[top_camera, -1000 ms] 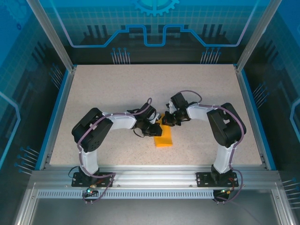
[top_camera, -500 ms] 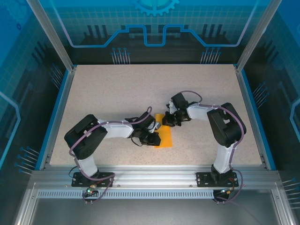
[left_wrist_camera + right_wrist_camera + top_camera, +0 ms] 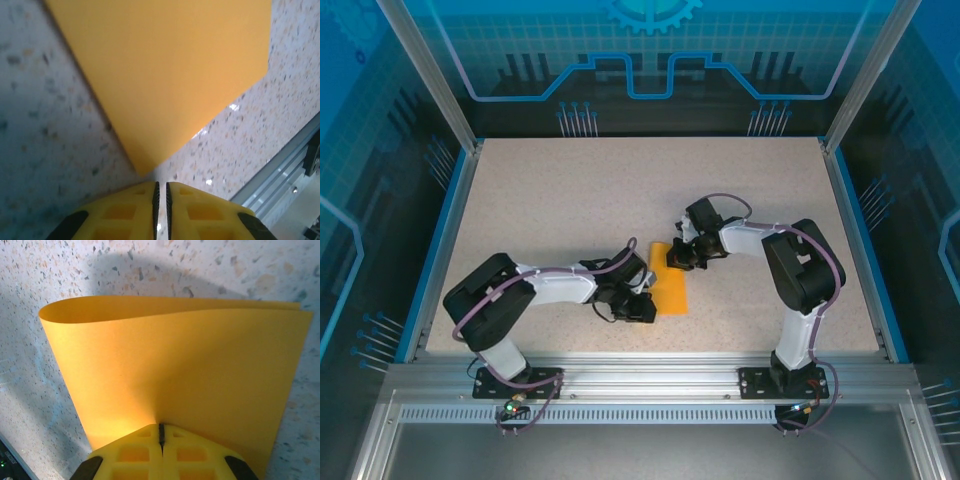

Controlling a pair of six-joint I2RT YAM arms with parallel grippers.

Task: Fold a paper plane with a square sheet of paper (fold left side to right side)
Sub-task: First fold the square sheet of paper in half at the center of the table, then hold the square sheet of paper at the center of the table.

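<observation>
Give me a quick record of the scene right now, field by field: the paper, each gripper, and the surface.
paper: square sheet of paper, orange, folded over into a narrow rectangle; top layer bowed up, not pressed flat
left gripper: slightly open, nothing between the fingers, low at the sheet's near corner
right gripper: shut, tips resting on the folded sheet near its far end
surface: speckled table

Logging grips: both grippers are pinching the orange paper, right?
Not both. The right gripper pinches the paper, but the left gripper is slightly open just short of the paper's corner, as the left wrist view shows.
</observation>
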